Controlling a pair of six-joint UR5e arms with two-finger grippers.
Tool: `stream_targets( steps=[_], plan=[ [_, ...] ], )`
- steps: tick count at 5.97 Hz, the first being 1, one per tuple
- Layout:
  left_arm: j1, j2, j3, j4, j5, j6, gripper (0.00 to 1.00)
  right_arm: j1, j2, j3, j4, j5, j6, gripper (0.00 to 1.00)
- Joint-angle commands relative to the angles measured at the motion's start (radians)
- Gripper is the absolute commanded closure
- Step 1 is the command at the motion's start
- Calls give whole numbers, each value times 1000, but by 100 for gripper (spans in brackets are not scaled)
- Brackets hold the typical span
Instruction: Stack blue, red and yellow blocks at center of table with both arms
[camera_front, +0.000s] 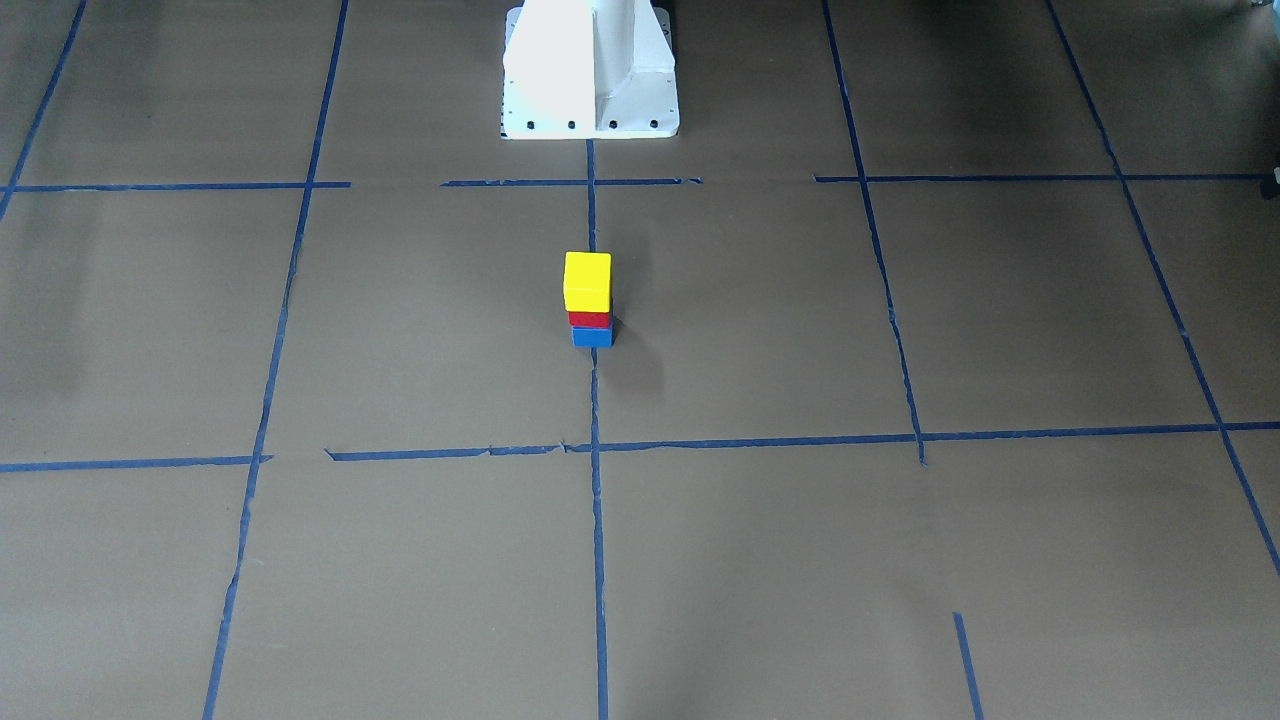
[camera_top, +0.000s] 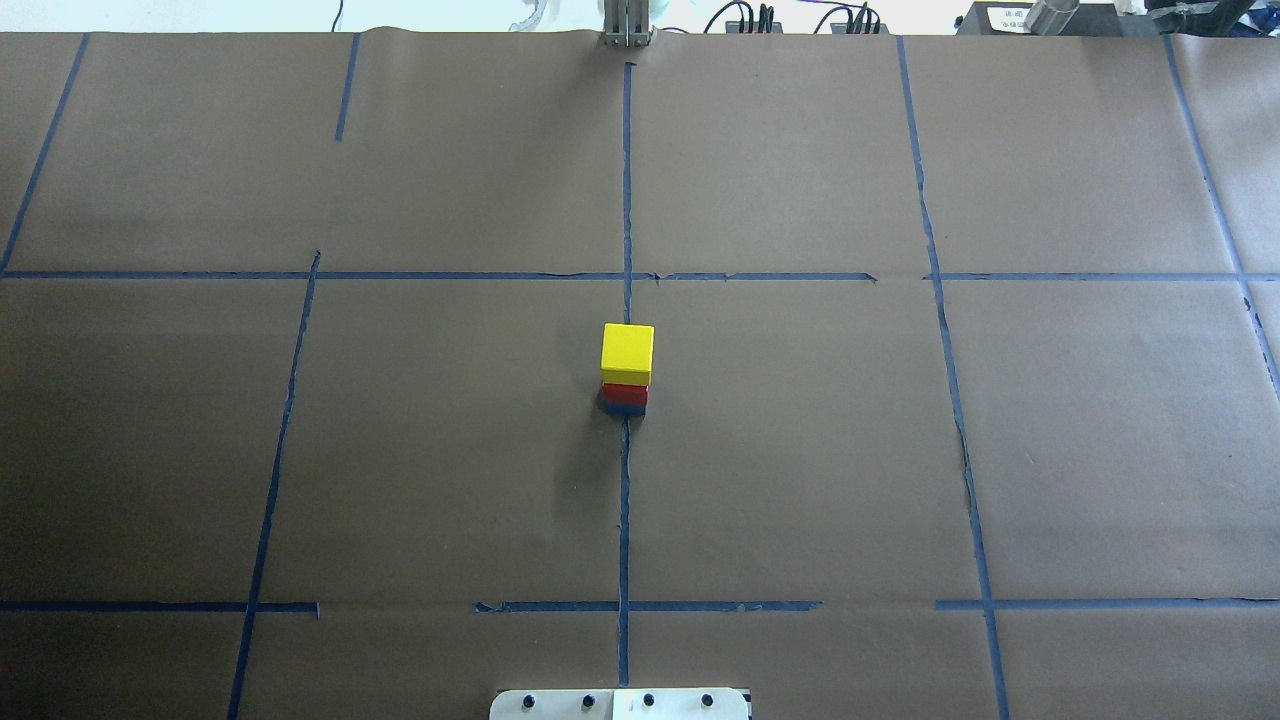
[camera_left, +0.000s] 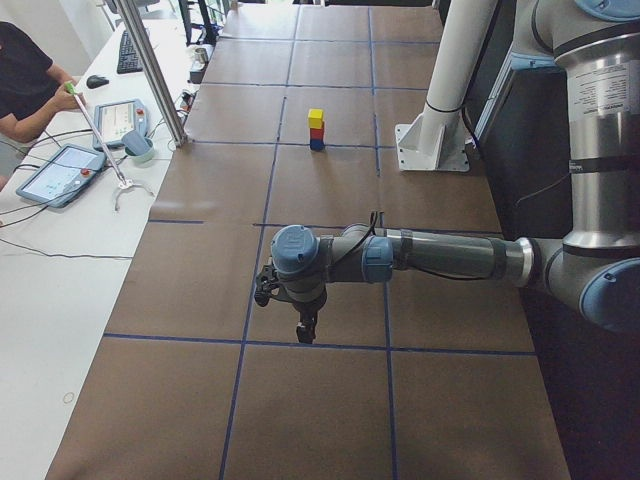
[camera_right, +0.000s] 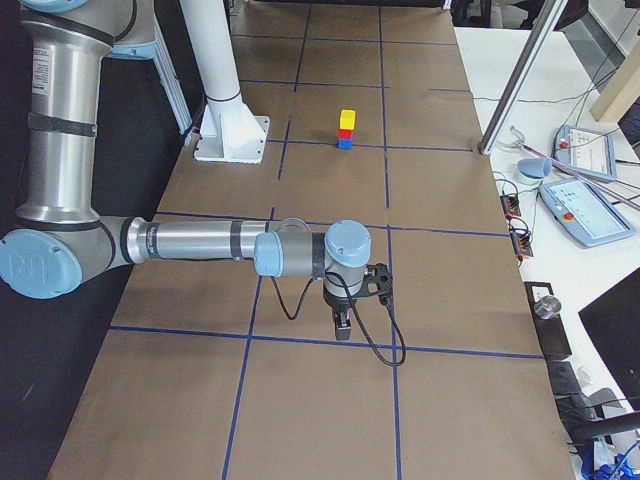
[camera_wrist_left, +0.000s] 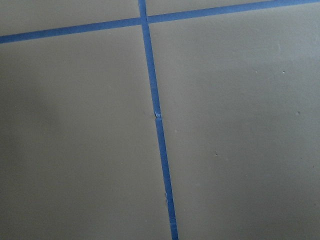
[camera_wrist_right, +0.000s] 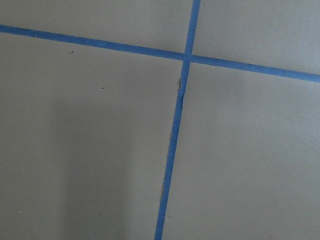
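A yellow block (camera_front: 587, 281) sits on a red block (camera_front: 589, 319), which sits on a blue block (camera_front: 592, 337), as one upright stack at the table's centre. The stack also shows in the overhead view (camera_top: 627, 353), the exterior left view (camera_left: 316, 130) and the exterior right view (camera_right: 346, 130). My left gripper (camera_left: 306, 330) shows only in the exterior left view, far from the stack; I cannot tell whether it is open. My right gripper (camera_right: 342, 327) shows only in the exterior right view, also far from the stack; I cannot tell its state. Both wrist views show only bare paper and tape.
Brown paper with blue tape lines (camera_top: 625, 480) covers the table. The white robot base (camera_front: 590, 70) stands behind the stack. An operator (camera_left: 25, 85) with tablets (camera_left: 60, 172) sits by the table in the exterior left view. A metal pole (camera_left: 155, 75) stands near the table's edge.
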Motion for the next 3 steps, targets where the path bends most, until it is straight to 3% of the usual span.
stream_targets(
  steps=[1, 3],
  plan=[
    [-2, 4, -13, 0, 1, -57, 0, 0, -10, 6, 8, 3, -4, 0],
    [-3, 16, -23, -73, 0, -57, 0, -4, -1, 10, 8, 1, 6, 0]
  ],
)
